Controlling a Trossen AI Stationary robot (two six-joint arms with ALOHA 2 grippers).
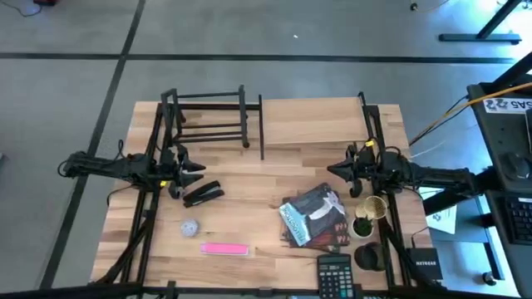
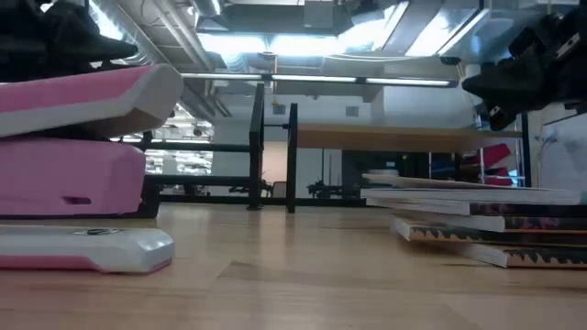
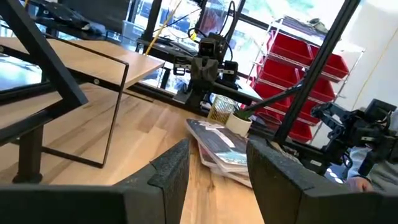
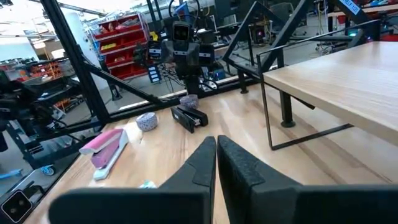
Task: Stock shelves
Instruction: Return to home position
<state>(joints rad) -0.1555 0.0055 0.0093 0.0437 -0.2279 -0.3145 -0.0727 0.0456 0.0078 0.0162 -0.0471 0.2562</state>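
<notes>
The low black metal-bar rack (image 1: 208,120) stands at the table's far left. Beside it on the right stands the light wood shelf (image 1: 320,124) on thin black posts. My left gripper (image 1: 195,170) hovers open in front of the rack, just above a black stapler (image 1: 204,193); in its wrist view the fingers (image 3: 174,171) stand apart with nothing between them. My right gripper (image 1: 337,170) hangs shut in front of the wood shelf, above and beyond a stack of books (image 1: 316,218). Its fingers (image 4: 205,158) are closed together and hold nothing.
On the near left lie a grey tape roll (image 1: 189,226) and a pink stapler (image 1: 224,248). A calculator (image 1: 335,270) lies at the near edge. A gold cup (image 1: 374,208), a small potted plant (image 1: 363,226) and a black cup (image 1: 368,256) stand at the right.
</notes>
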